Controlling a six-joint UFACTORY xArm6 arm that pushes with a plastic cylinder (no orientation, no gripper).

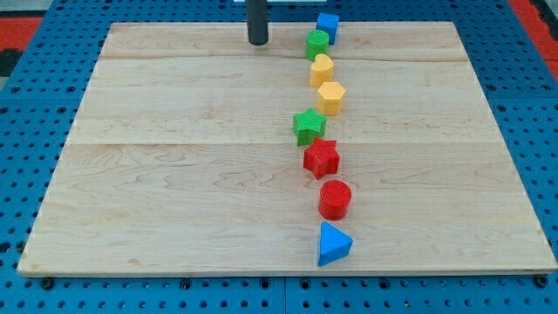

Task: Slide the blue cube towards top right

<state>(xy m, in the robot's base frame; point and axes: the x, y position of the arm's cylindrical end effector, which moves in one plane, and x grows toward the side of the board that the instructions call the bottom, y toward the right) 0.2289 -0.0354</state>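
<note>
The blue cube sits at the board's top edge, right of centre, touching the green cylinder just below it. My tip rests on the board at the view's top, well to the left of the blue cube and of the green cylinder, apart from both.
Below the green cylinder runs a line of blocks down the board: a yellow block, a yellow hexagon, a green star, a red star, a red cylinder and a blue triangle. The wooden board lies on a blue pegboard.
</note>
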